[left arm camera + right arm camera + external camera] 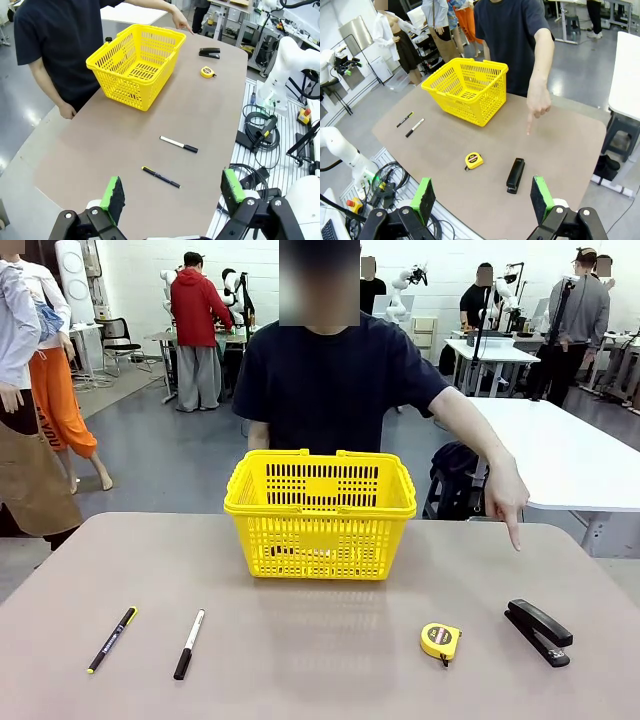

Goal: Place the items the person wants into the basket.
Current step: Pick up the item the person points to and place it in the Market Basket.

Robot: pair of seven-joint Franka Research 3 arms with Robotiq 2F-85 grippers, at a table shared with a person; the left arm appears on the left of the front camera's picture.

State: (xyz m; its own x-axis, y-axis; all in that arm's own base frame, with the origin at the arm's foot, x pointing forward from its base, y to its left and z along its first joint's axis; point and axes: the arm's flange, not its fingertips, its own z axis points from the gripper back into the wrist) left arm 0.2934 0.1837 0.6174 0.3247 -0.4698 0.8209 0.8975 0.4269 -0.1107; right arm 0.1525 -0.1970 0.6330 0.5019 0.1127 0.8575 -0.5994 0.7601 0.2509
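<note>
Evidently work remains: stapler and tape lie on the table at my right, outside the basket. The person's hand points toward the stapler. My left claw and right claw gape wide, empty.

The front view looks level and close across the worktop at the person. Both wrist views look down from high at opposite ends, sharing the basket.
</note>
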